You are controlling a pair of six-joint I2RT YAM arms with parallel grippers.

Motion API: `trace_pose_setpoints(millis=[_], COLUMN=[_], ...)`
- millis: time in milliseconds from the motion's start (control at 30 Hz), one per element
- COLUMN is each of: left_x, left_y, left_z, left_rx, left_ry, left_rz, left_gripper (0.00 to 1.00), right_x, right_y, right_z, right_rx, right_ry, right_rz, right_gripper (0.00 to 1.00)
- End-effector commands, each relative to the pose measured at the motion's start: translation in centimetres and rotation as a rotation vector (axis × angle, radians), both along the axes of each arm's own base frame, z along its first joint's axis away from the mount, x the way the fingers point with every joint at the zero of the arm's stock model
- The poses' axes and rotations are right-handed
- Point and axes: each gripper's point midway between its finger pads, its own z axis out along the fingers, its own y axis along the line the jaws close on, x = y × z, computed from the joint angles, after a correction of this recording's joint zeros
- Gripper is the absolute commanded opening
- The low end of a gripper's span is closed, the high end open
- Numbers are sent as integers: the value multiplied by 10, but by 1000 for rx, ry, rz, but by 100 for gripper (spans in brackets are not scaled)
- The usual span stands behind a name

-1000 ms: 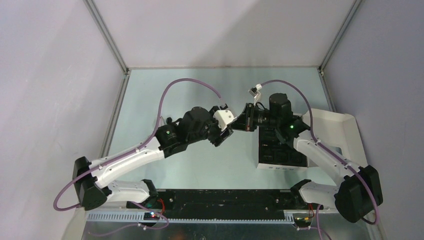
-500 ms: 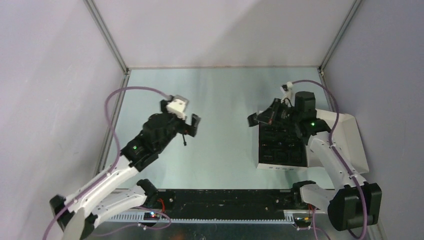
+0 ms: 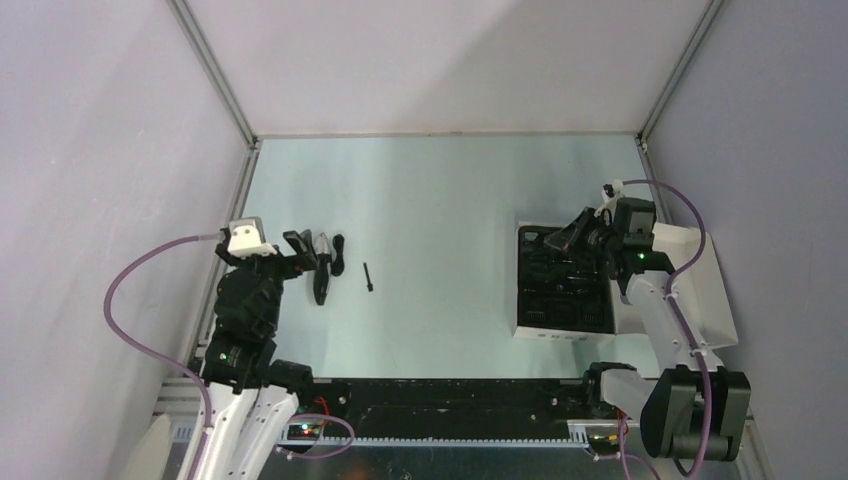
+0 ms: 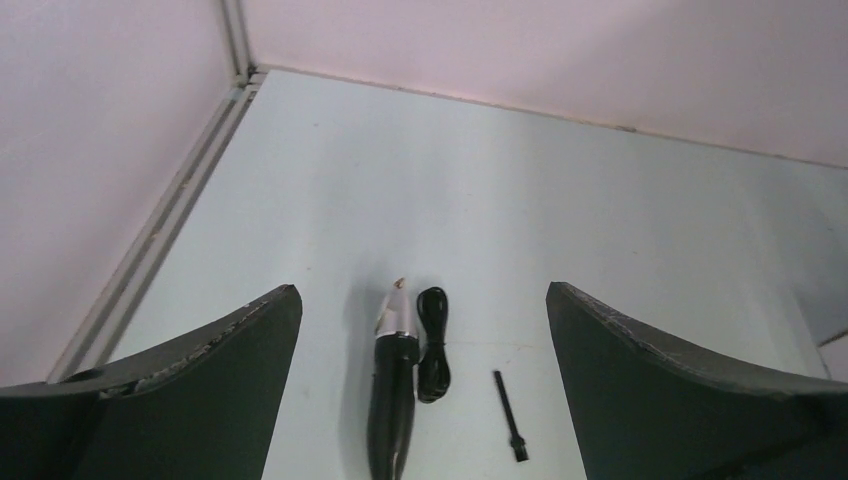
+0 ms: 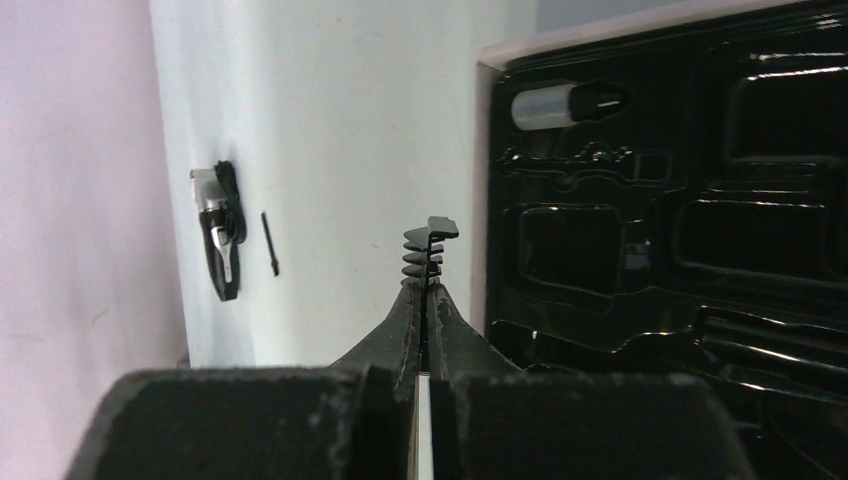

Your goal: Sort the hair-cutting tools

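1. Your left gripper (image 4: 420,295) hung over the table (image 3: 450,190) near its left edge. Its fingers were spread wide and held nothing.
2. The clipper body (image 4: 393,400) lay flat below that gripper, silvery tip toward the far edge. A black looped piece (image 4: 432,345) lay against its right side. The thin brush (image 4: 509,415) lay near them, apart, toward the table's middle.
3. Your right gripper (image 5: 428,285) had its fingers pressed together on a small comb attachment (image 5: 428,245), teeth protruding past the fingertips. It was held above the white box (image 3: 545,333), over the back left part of the black insert (image 5: 680,200).
4. The clipper body looked rigid, the heaviest piece, and glossy, so probably slippery. You would have done best to grip it across mid-body, clear of the blade tip.
5. The brush looked very light and liable to roll. It called for fingertips low at the table, closing across its shaft.
6. The comb attachment looked light, stiff and thin-toothed. A hold on its solid back, as shown, spared the teeth.
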Motion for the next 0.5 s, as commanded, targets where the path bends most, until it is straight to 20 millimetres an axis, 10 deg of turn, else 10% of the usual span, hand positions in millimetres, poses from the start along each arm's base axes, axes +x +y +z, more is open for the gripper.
trace_pose_setpoints(millis=[0,467], left_x=[-3,2], left_y=[18,23], left_z=[-9,-11], left_rx=[-3,37], left_ry=[14,7], left_rz=[83,123], left_gripper=[100,100], right_x=[10,8], right_y=[-14,-10], right_z=[-13,-55], right_rx=[-47,-2], right_ry=[3,102], right_rz=[-63,-70], right_gripper=[0,0])
